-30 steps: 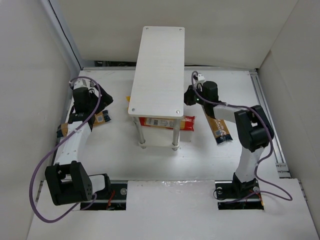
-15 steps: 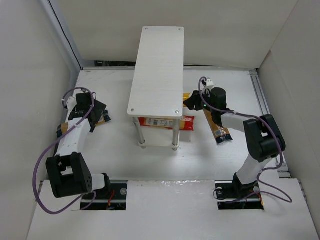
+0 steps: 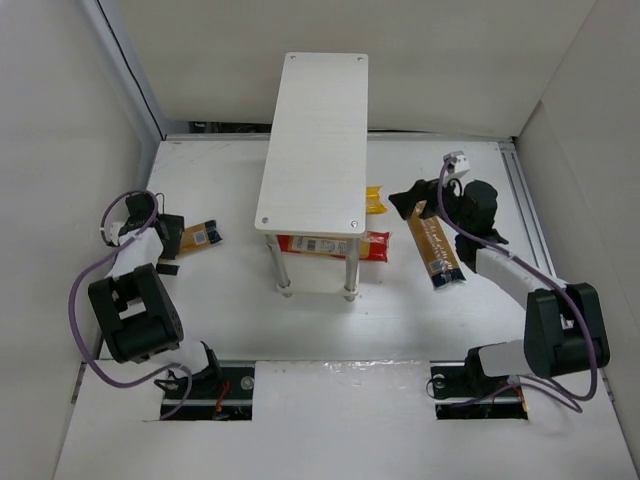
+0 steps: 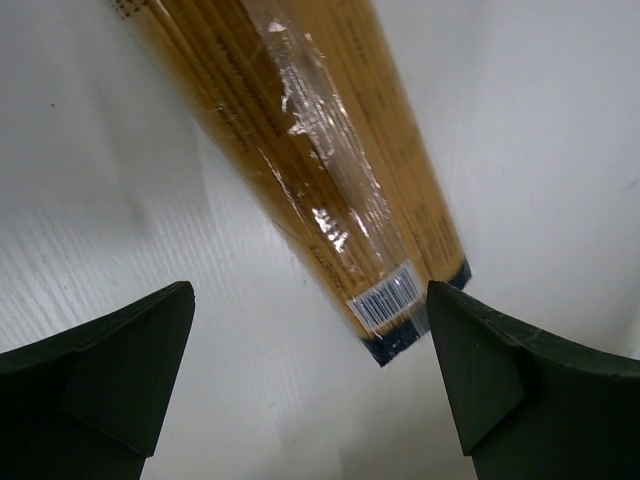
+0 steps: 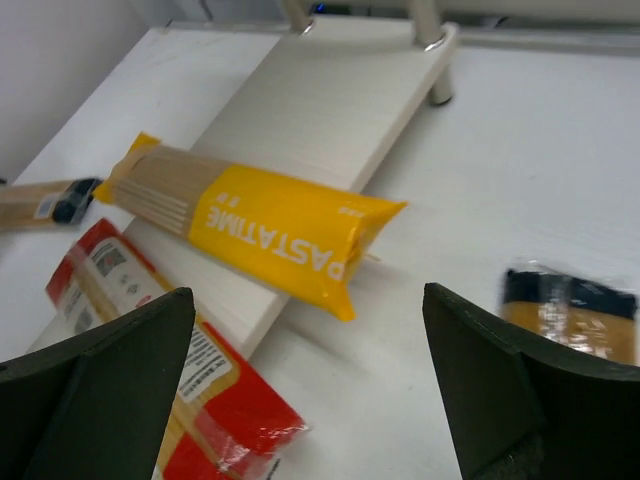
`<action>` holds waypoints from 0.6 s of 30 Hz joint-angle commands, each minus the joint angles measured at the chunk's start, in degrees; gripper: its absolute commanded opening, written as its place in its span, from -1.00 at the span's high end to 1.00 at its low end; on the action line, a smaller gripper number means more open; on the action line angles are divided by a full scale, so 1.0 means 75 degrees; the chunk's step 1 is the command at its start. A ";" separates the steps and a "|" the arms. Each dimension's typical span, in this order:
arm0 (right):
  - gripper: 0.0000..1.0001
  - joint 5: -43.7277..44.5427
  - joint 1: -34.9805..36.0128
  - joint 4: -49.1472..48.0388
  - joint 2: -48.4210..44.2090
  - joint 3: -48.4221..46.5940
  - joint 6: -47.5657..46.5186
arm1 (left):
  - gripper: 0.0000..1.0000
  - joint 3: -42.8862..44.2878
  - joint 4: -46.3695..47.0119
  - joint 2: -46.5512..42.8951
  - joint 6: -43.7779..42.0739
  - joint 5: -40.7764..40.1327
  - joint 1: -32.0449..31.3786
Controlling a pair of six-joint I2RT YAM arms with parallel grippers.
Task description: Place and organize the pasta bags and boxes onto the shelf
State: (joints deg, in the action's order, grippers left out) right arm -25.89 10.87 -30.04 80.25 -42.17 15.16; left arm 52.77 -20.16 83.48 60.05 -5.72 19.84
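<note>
The shelf (image 3: 315, 140) stands mid-table; its lower board (image 5: 310, 110) shows in the right wrist view. A yellow pasta bag (image 5: 250, 225) lies across that board, one end poking out at the shelf's right side (image 3: 374, 200). A red pack (image 3: 330, 243) lies at the lower level's near end. My right gripper (image 3: 402, 203) is open and empty, just right of the yellow bag, above a golden-brown pack (image 3: 434, 248). My left gripper (image 3: 175, 245) is open over the dark, barcoded end of another golden-brown pack (image 4: 330, 170), not touching it.
White walls enclose the table on the left, back and right. The shelf's thin metal legs (image 3: 350, 272) stand beside the red pack (image 5: 150, 370). Both arm bases sit at the near edge, with purple cables looping beside them.
My right gripper has opened, let go of the yellow bag on the lower board and drawn back to the right. The left arm has folded back toward the near left.
</note>
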 commanded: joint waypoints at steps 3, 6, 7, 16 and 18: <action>-1.00 0.0053 -0.0453 -0.0026 -0.0704 0.0174 -0.0286 | -1.00 0.0732 0.0122 0.0586 0.0945 0.0293 0.0156; -1.00 0.0054 -0.0617 0.0092 -0.0809 0.0244 -0.0357 | -1.00 0.1411 -0.0193 0.1219 0.1460 0.0223 0.0156; -1.00 0.0054 -0.0618 0.0092 -0.0809 0.0244 -0.0357 | -1.00 0.1587 -0.0322 0.1406 0.1601 0.0223 0.0156; -1.00 0.0064 -0.0946 0.0092 -0.0808 0.0314 -0.0287 | -1.00 0.2211 -0.1542 0.2732 0.2680 0.0304 0.0238; -1.00 0.0065 -0.0946 0.0092 -0.0809 0.0314 -0.0287 | -1.00 0.2058 -0.1448 0.2732 0.2797 0.0305 0.0238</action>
State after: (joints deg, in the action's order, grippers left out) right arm -25.47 4.08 -27.94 74.85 -39.86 13.30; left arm 70.32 -25.54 103.00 75.57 -3.46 21.58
